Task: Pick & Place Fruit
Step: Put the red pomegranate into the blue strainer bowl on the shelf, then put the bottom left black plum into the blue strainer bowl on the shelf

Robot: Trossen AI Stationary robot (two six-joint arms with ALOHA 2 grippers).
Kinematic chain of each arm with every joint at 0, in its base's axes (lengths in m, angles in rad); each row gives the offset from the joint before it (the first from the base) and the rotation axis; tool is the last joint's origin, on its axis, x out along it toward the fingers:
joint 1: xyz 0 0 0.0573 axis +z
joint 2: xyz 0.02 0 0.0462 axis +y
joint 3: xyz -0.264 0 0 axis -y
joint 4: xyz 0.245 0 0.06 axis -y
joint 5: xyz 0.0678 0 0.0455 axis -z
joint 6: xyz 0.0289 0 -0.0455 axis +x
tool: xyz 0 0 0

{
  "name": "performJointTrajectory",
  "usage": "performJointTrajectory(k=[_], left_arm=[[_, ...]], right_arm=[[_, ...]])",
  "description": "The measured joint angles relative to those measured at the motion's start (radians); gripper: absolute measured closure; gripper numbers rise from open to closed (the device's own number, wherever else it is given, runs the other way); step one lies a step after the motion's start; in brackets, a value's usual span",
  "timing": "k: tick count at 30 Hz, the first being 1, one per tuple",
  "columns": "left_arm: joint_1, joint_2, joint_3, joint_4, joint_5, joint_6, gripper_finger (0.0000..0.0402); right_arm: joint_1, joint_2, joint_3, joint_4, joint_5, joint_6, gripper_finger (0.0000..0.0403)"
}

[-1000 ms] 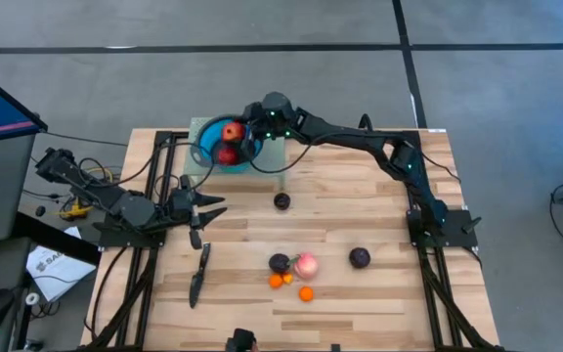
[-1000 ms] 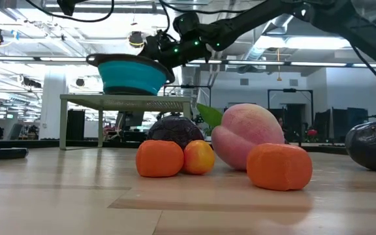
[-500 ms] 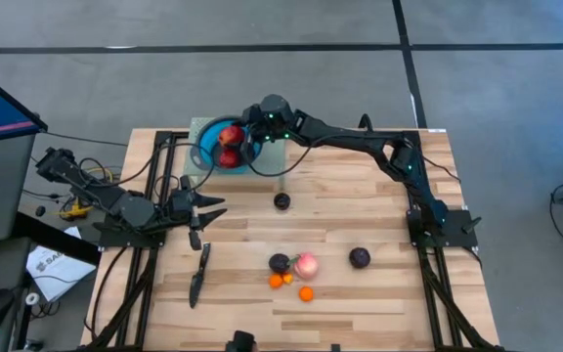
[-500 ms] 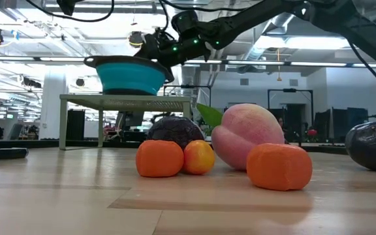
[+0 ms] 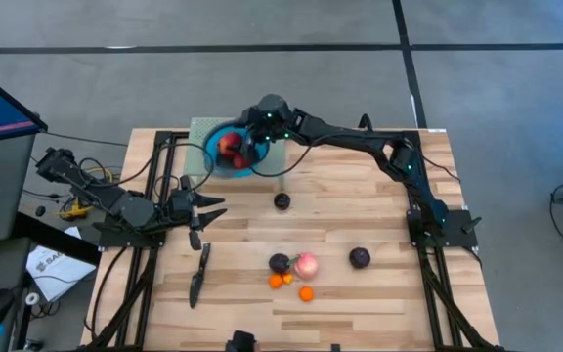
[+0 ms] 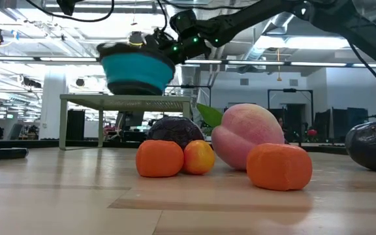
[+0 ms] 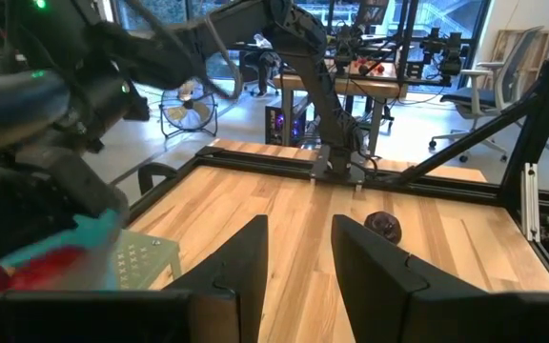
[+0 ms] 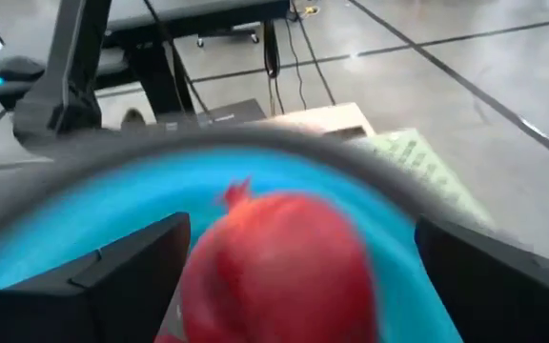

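Overhead, my right gripper [image 5: 252,145] was open at the bowl [image 5: 225,162]; only its wrist view showed red fruit [image 8: 279,267] inside. Left gripper [image 5: 206,209] waited, fingers apart, over the table [image 5: 360,205].

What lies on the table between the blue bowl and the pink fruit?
In the high view, one dark purple fruit lies alone between the blue bowl and the pink fruit; the rest of that stretch is bare wood.
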Motion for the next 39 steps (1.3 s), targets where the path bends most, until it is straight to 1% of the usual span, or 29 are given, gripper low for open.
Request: performJointTrajectory(k=[5,8,13,16,18,22,27,29,31,33,36,39], left_arm=[[0.0,0.0,0.0,0.0,0.0,0.002,0.0289],[0.0,0.0,0.0,0.0,0.0,0.002,0.0289],[-0.002,0.0,0.0,0.001,0.0,0.003,0.0289],[-0.012,0.0,0.0,0.001,0.0,0.003,0.0289],[-0.025,0.0,0.0,0.001,0.0,0.003,0.0289],[-0.056,0.0,0.0,0.002,-0.003,0.003,0.0289],[-0.091,0.0,0.0,0.002,-0.029,0.015,0.0289],[-0.098,0.0,0.0,0.002,-0.029,0.023,0.0289],[-0.101,0.0,0.0,0.003,-0.029,0.023,0.0289],[-0.101,0.0,0.0,0.002,-0.029,0.023,0.0289],[-0.101,0.0,0.0,0.002,-0.034,0.023,0.0289],[-0.101,0.0,0.0,0.002,-0.033,0.023,0.0289]], right_arm=[[0.0,0.0,0.103,-0.104,0.016,-0.012,0.0011],[0.005,-0.02,0.149,-0.133,0.029,-0.036,0.0016],[0.037,-0.106,0.161,-0.162,0.147,-0.114,0.0026],[0.066,-0.168,0.161,-0.244,0.229,-0.192,0.0036],[0.091,-0.213,0.161,-0.323,0.292,-0.241,0.0044],[0.137,-0.302,0.162,-0.562,0.409,-0.291,0.007],[0.18,-0.372,0.159,-0.871,0.423,-0.241,0.0105],[0.209,-0.399,0.147,-0.939,0.425,-0.208,0.0115],[0.248,-0.445,0.082,-0.965,0.424,-0.187,0.0123],[0.288,-0.51,-0.029,-0.936,0.439,-0.173,0.013],[0.34,-0.651,-0.256,-0.833,0.521,-0.131,0.0139],[0.375,-0.825,-0.508,-0.699,0.554,-0.052,0.0147]])
